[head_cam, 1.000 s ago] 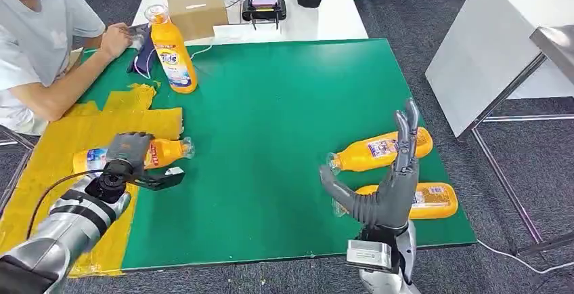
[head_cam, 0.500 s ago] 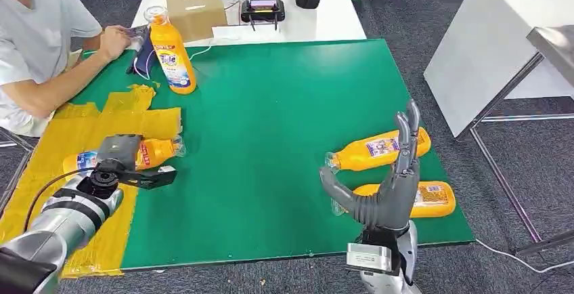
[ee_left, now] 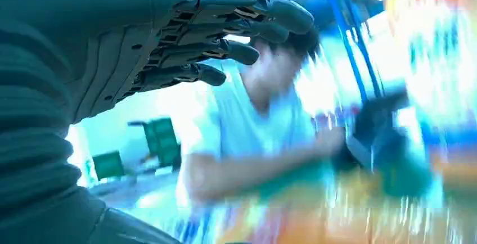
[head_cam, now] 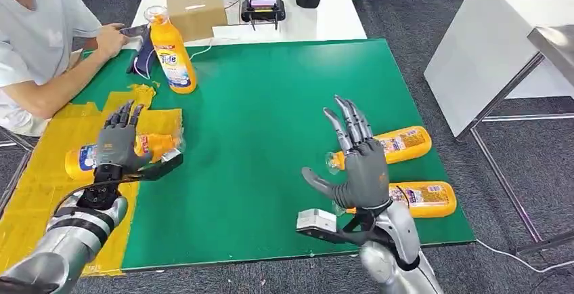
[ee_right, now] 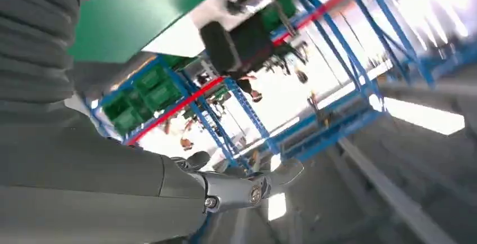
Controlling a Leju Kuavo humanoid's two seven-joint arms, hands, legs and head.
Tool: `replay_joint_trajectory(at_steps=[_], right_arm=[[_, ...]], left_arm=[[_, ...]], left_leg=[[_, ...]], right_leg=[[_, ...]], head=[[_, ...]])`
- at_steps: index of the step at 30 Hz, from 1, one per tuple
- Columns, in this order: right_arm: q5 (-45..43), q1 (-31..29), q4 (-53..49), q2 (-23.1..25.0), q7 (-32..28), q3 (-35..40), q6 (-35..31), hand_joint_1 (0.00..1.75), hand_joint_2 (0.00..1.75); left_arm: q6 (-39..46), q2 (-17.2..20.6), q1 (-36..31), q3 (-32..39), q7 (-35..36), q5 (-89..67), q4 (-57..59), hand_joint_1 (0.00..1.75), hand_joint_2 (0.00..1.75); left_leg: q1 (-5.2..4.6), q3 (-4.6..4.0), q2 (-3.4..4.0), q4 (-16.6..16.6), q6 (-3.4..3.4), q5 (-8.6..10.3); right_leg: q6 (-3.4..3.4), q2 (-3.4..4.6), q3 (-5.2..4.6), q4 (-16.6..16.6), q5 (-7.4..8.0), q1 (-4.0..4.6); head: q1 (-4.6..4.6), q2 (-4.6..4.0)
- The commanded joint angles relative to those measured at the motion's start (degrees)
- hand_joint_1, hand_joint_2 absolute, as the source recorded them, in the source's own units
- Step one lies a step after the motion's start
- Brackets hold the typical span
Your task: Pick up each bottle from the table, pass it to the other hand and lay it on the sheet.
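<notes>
One orange bottle [head_cam: 81, 160] lies on its side on the yellow sheet [head_cam: 34, 196] at the table's left. My left hand [head_cam: 118, 143] hovers over its middle with fingers spread upward, gripping nothing. Two more orange bottles lie on the green table at the right, one farther [head_cam: 405, 141] and one nearer [head_cam: 426, 199]. My right hand [head_cam: 359, 165] is raised in front of their cap ends, open with fingers fanned out. A fourth orange bottle [head_cam: 172, 53] stands upright at the back left. The blurred left wrist view shows my left hand's fingers [ee_left: 225, 30] held apart.
A person [head_cam: 34, 43] sits at the table's left, a hand by a dark item [head_cam: 143, 53] near the upright bottle. Behind the green table [head_cam: 271, 118], a white table holds a cardboard box [head_cam: 196, 8] and a controller [head_cam: 264, 9]. A white table [head_cam: 501, 43] stands to the right.
My left hand has let go of the bottle on the sheet and lifted, its fingers now spread. My right hand has shifted left and turned, its fingers still open.
</notes>
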Motion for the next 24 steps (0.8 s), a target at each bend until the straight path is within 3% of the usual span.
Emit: replay_joint_trajectory(at_steps=[1,4,6,8,9,14,18,24], right_arm=[[4.1,-9.5,11.4,-7.8,3.5,2.6,9.5,0.0,1.75],[6.4,-11.8,15.4,-10.2,5.0,2.3,11.8,0.0,1.75],[5.4,-15.3,22.3,-14.1,4.3,2.2,16.3,0.0,1.75],[3.3,-18.7,30.4,-17.3,2.2,0.9,20.0,0.0,1.75],[2.1,-19.6,32.9,-18.4,-0.2,0.1,19.8,0.0,1.75],[1.3,-20.3,34.5,-18.9,-0.3,-0.4,21.3,0.0,1.75],[1.5,-24.2,46.1,-21.6,-1.3,-1.0,20.3,0.0,1.75],[4.4,-27.1,58.6,-19.3,0.2,-1.3,16.2,0.0,1.75]], left_arm=[[0.1,-5.4,6.0,13.4,-12.5,10.5,-26.8,0.0,1.75],[0.1,-9.0,10.0,14.5,-18.3,14.6,-35.0,0.0,1.75],[-0.3,-9.9,14.0,10.3,-21.7,22.7,-40.5,0.0,1.75],[-11.2,-9.6,18.3,5.1,-27.2,44.5,-46.9,0.0,1.75],[-10.9,-9.6,19.5,4.6,-27.3,44.5,-47.7,0.0,1.75],[-14.4,-8.8,19.7,4.2,-29.5,51.2,-47.3,0.0,1.75],[-17.9,-9.7,23.3,2.7,-33.6,58.2,-48.1,0.0,1.75],[-19.3,-10.8,25.2,0.2,-35.6,62.4,-46.7,0.0,1.75]], left_leg=[[0.17,0.13,-0.22,0.2,-0.04,-0.16],[0.06,0.05,-0.18,0.1,0.0,-0.06],[0.12,0.24,-0.19,0.1,0.0,-0.16],[0.0,0.14,-0.16,0.0,0.04,-0.06],[0.03,0.27,-0.25,0.0,0.05,-0.14],[-0.05,0.04,-0.22,0.1,0.0,-0.12],[-0.04,0.17,-0.26,0.0,-0.02,-0.14],[-0.01,0.25,-0.33,0.0,0.02,-0.16]], right_leg=[[-0.09,0.36,0.23,0.0,-0.1,0.09],[-0.02,0.19,0.13,0.0,-0.03,0.02],[-0.04,0.41,0.33,-0.1,-0.07,0.04],[0.01,0.18,0.23,-0.1,-0.01,-0.04],[0.01,0.27,0.41,-0.2,-0.05,-0.04],[0.0,0.2,0.17,-0.1,-0.01,-0.09],[-0.01,0.3,0.28,-0.1,-0.02,-0.07],[0.02,0.25,0.39,-0.2,0.0,-0.03]], head=[[0.02,0.0],[0.02,0.0],[-0.02,0.0],[0.0,0.0],[0.0,0.0],[0.0,0.0],[-0.06,0.0],[0.0,0.0]])
